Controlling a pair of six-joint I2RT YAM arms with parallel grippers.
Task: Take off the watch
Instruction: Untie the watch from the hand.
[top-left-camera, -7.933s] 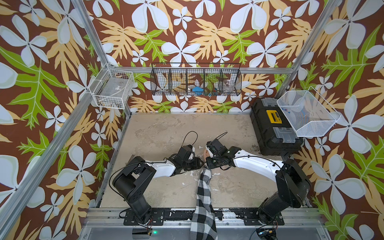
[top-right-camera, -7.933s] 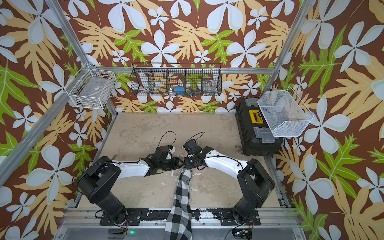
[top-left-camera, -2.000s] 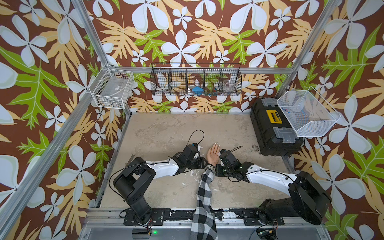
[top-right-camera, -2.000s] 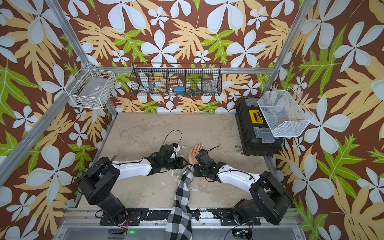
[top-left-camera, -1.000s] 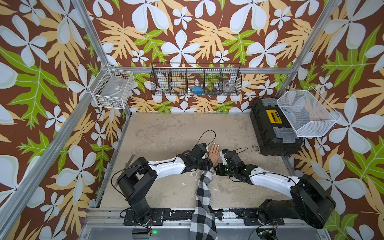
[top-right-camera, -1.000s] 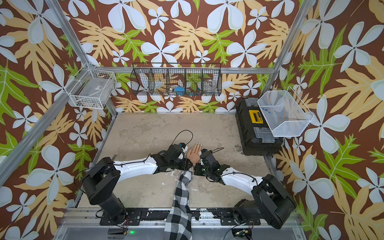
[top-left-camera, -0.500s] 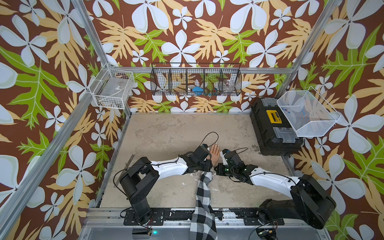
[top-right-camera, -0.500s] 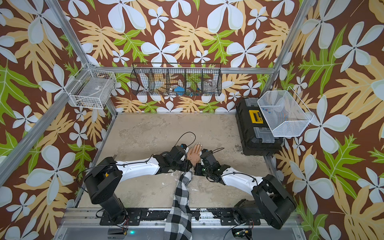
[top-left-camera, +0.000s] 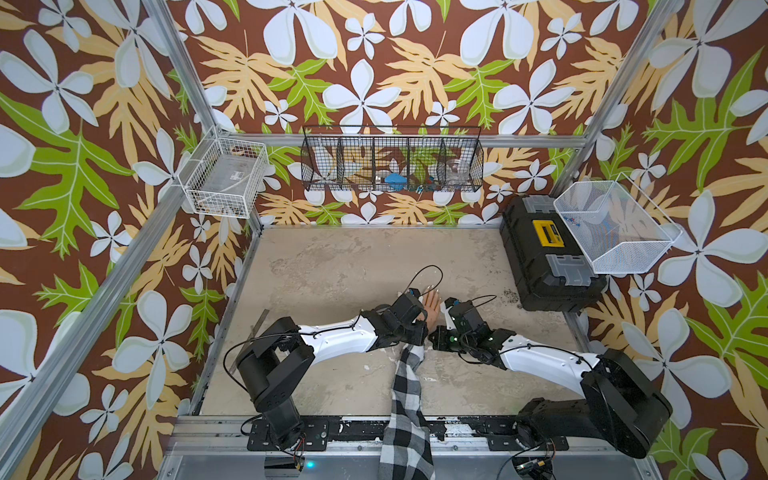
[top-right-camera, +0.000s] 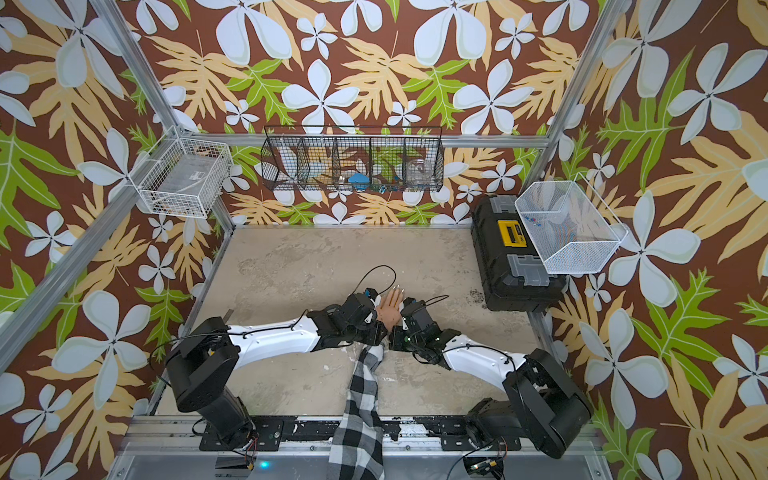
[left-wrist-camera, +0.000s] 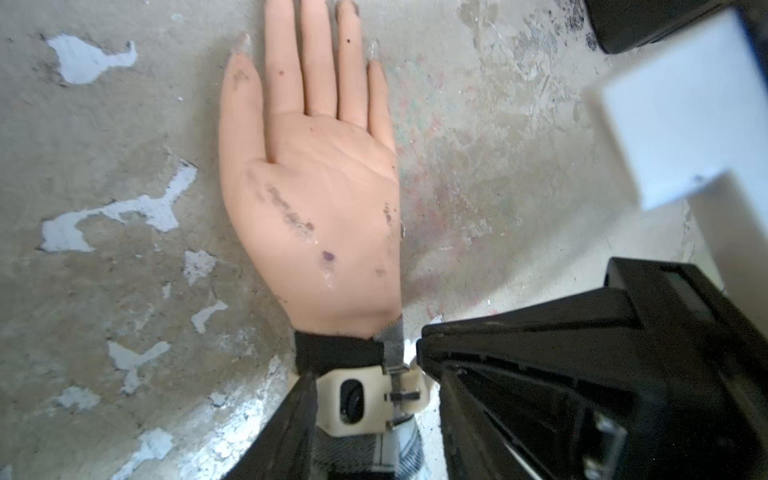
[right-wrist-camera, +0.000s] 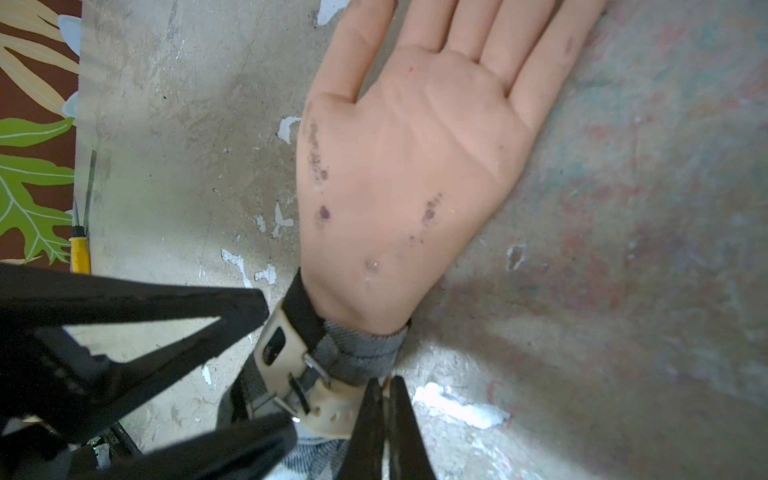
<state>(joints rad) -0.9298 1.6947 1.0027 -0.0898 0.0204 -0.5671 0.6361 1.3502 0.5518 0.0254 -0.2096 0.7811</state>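
**Watch on the wrist, both tools at its strap**

In a top view the mannequin hand (top-left-camera: 433, 309) lies palm up on the desk (top-left-camera: 332, 266), lower centre of frame. The watch (left-wrist-camera: 361, 399) circles its wrist, buckle up. The left tool (left-wrist-camera: 365, 365) straddles the watch across the wrist. The right tool (right-wrist-camera: 384, 386) is clenched, tips at the strap's end.

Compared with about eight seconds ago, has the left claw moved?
Yes. In a top view the left claw has shifted sideways toward the black toolbox. Its jaws now flank the watch on the wrist of the mannequin hand.
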